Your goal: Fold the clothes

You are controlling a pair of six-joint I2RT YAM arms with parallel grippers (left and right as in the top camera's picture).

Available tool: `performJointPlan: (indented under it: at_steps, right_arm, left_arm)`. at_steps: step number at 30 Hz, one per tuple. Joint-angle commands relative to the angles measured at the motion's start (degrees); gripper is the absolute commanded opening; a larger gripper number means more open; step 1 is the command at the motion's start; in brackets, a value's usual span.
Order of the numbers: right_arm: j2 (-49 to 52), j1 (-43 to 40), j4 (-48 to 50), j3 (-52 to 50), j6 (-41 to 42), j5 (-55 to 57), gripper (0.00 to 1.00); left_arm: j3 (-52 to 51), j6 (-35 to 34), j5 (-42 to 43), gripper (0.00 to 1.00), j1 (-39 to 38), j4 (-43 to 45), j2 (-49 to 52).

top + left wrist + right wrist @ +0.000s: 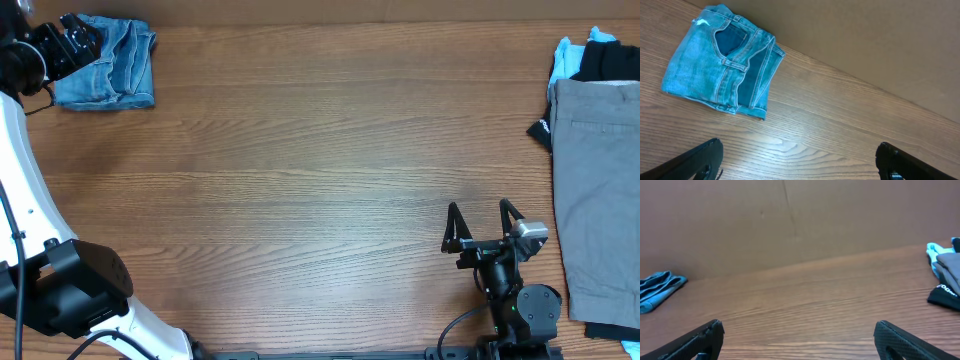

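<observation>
The folded light-blue denim jeans (pixel 722 60) lie as a compact, squared bundle in the far left corner of the wood-grain counter (pixel 300 150). Pocket and seams face up and the folded edges are stacked on one side. I take that corner as the parking spot for finished pieces, since it keeps the middle of the counter free for spreading the next garment.

My left claw (pixel 799 150) hangs near the bundle with its fingers spread wide and nothing between them. In its wrist view the denim is clear of both fingers, so I judge this piece done.

My right claw (pixel 480 215) sits by the near edge, right of centre. It is also spread and empty, and it points towards the far edge.

The unfolded work waits along the right edge. The flat grey trousers (pixel 598 190) run down that edge, with a crumpled black garment (pixel 610 60) and a sky-blue garment (pixel 568 58) bunched at the far right corner. That pile is on the right arm's side, so I would expect to start the next pick from there.

As for writing, a small white mark on a black piece beside the trousers may be a logo, but it is too small to read. A pale fleck on the jeans could be a tag or fraying. I cannot tell which.
</observation>
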Motion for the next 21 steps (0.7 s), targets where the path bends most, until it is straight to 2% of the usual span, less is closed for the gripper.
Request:
performJointPlan:
  at_steps: [1,21]
  right_arm:
    - [-0.68,0.48,0.20,-0.59,-0.20,1.64,1.00]
    - [-0.68,0.48,0.37,-0.59,-0.15,1.01,1.00]
  left_arm:
    - [0.26,-0.81,0.87,1.00,-0.44,0.07,0.20]
    - [0.26,-0.81,0.87,1.00,-0.44,0.07,0.22]
